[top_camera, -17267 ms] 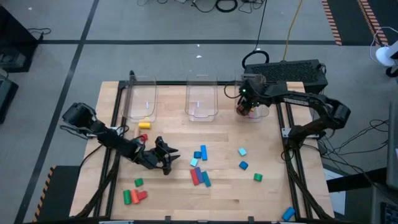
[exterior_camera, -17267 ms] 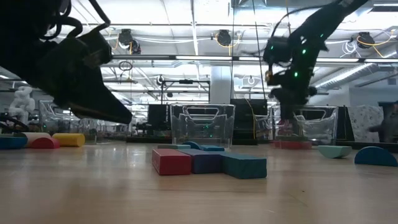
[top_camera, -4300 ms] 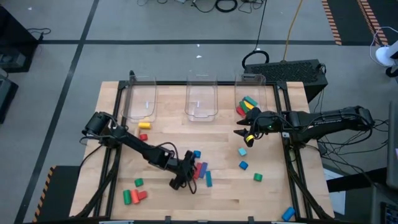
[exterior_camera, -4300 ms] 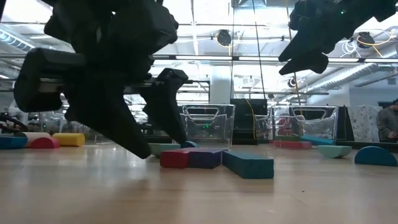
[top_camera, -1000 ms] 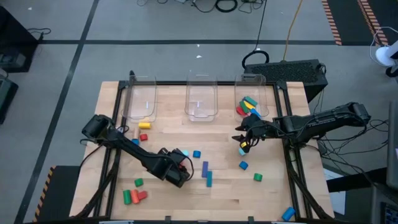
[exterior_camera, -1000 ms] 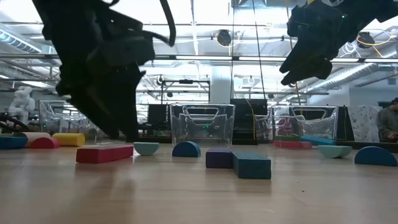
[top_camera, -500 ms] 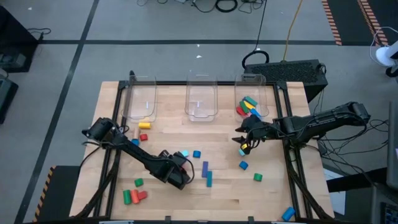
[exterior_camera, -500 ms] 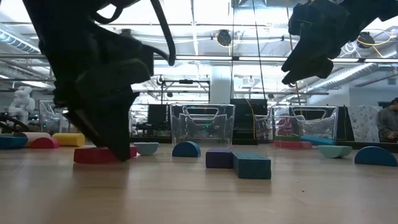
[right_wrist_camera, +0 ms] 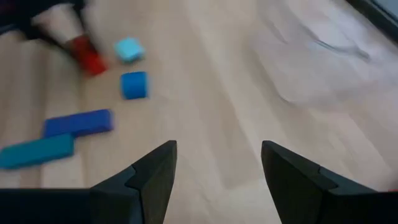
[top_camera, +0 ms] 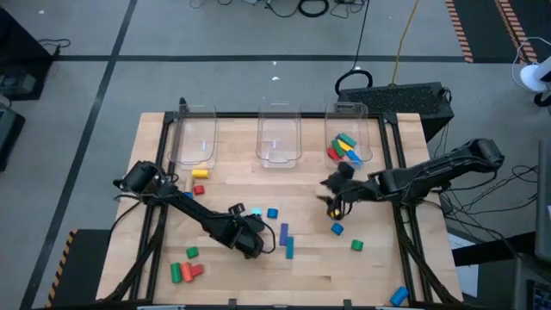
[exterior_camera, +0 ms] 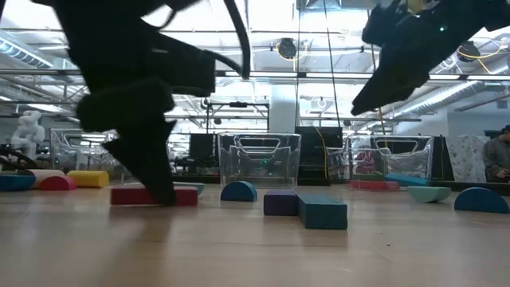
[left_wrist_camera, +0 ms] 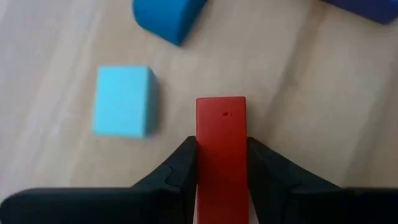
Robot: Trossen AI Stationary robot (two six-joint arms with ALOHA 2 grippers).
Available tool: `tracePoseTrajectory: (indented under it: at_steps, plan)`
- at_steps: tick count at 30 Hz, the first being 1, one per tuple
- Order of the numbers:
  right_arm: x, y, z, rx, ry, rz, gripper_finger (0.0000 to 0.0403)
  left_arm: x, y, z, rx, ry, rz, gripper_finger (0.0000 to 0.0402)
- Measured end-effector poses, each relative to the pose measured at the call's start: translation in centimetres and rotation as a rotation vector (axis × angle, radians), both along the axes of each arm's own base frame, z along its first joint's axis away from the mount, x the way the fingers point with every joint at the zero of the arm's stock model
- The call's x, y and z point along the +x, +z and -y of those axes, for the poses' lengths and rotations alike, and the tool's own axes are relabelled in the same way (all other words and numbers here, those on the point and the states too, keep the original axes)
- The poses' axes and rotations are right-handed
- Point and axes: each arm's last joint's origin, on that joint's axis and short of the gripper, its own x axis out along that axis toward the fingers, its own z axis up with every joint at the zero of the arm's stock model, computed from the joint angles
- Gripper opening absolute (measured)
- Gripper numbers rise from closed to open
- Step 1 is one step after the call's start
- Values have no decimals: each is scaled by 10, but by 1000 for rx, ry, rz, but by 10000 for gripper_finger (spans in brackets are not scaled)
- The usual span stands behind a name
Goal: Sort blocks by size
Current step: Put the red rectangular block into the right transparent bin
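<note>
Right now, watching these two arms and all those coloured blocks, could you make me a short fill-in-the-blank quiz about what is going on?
1. The left gripper is shut on a ___ bar.
2. The right gripper is open and holds ___.
3. Of the three bins, only the ___ bin in the high view has blocks in it.
4. The light blue cube lies ___ the bar, not touching it.

Missing words: red; nothing; right; beside
</note>
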Motion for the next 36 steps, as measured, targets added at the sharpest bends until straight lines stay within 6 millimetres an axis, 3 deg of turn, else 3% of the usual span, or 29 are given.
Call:
tracePoseTrajectory:
  at_steps: [10, 15, 24, 36]
  plan:
    - [22, -9, -51, -292, 401, 132, 219, 21, 41, -37, -136, -100, 148, 108]
    - [30, -17, -64, -441, 525, 159, 219, 33, 52, -50, -269, -150, 245, 108]
    - [47, -39, -71, -627, 617, 171, 219, 51, 63, -70, -415, -210, 394, 108]
    - [54, -36, -65, -718, 621, 205, 219, 60, 72, -77, -488, -256, 508, 108]
